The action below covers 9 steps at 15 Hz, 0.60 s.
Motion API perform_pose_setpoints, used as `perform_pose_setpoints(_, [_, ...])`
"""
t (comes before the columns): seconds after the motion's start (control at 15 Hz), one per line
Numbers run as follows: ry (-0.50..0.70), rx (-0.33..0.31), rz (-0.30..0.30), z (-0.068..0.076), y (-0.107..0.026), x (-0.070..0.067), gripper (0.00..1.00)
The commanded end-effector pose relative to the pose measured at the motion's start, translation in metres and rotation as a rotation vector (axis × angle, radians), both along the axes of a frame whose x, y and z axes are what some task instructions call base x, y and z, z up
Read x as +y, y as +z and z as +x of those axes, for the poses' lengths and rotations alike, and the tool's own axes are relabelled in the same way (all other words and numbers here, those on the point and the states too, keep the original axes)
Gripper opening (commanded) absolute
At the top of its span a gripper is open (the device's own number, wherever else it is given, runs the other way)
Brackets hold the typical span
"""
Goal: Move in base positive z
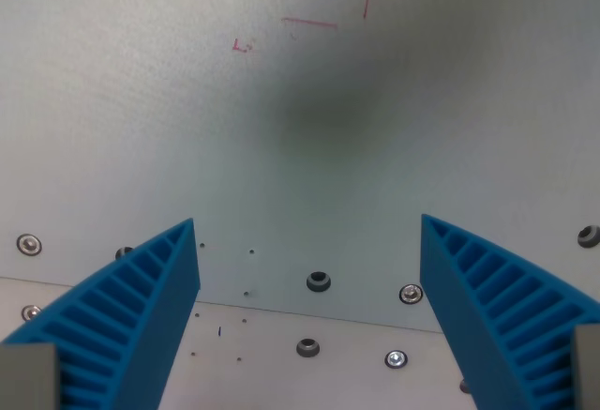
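1. Pale surface (141,119) fills the wrist view, with red pen marks (319,16) near the top.
2. Screws (319,281) sit along a seam below.
3. End effector (309,269) spread wide, blue fingers (131,316) grasping nothing.

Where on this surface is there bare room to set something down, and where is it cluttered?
The widest bare patch is the pale board between the red pen marks at the top and the row of screws lower down. A soft shadow falls on it, nothing more. The lower strip is crowded: bolts, small holes, and the open blue jaws of the gripper on either side.
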<state>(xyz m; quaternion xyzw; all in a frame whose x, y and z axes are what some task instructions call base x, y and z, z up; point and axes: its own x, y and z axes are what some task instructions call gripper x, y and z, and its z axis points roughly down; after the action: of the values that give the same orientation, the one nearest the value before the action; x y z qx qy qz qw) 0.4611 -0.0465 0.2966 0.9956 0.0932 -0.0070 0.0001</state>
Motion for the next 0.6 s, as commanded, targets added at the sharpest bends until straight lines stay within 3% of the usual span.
perform_pose_setpoints(0.07, [0.0, -0.005, 0.0, 0.0, 0.007, 0.0, 1.0])
perform_pose_setpoints(0.6, [0.0, -0.005, 0.0, 0.0, 0.047, 0.0, 1.0])
